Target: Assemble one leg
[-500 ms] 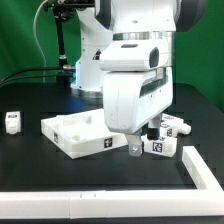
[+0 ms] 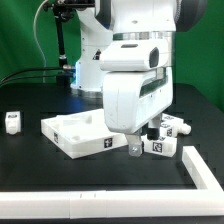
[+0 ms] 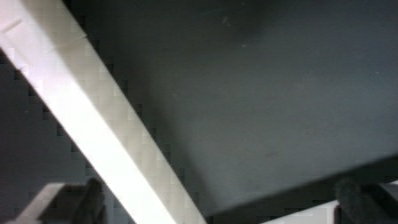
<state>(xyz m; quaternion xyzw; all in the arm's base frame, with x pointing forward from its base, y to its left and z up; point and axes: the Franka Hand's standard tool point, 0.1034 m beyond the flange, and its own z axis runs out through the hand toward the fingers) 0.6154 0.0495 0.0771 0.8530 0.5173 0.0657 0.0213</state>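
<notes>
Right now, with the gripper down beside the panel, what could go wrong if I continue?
1. In the wrist view a white edge, probably of the frame, runs close to one finger of the open gripper; descending or closing may shove it.
2. In the exterior view a tagged leg lies behind the gripper; a low sideways move could knock it.
3. Nothing lies between the fingers, so closing now would likely grasp nothing.

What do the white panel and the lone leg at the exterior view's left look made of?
The panel: likely matte white hard plastic; even colour, moulded raised rim. The leg: seemingly the same white plastic, blocky, with a printed black-and-white tag; too small to be sure.
</notes>
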